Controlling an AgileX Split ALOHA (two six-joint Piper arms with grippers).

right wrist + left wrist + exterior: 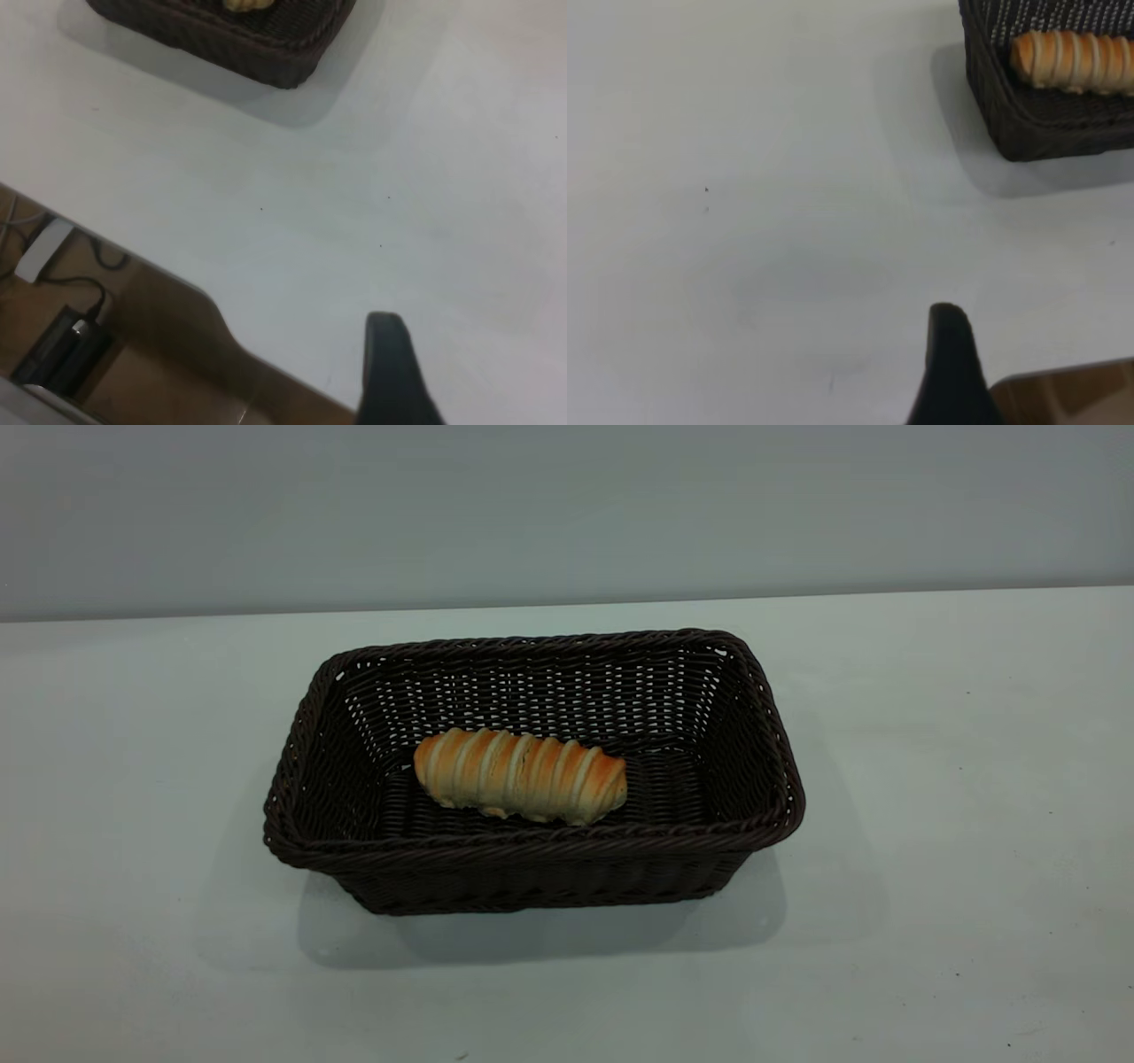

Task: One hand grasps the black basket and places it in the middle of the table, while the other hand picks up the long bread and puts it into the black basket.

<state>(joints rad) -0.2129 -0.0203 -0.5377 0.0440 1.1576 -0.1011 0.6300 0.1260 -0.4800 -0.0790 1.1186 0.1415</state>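
The black basket (532, 868) stands in the middle of the white table (930, 824). The long bread (521, 775) lies inside it on the basket floor, lengthwise, slightly towards the near wall. Neither gripper shows in the exterior view. In the left wrist view my left gripper (950, 312) shows as one dark tip, open, empty, over bare table well away from the basket (1045, 124) and the bread (1072, 60). In the right wrist view my right gripper (387, 320) looks the same, empty, far from the basket (257, 49).
The table's edge runs close to both grippers, with brown floor beyond it (1063, 390). A black box and cables (62, 341) lie on the floor below the edge in the right wrist view.
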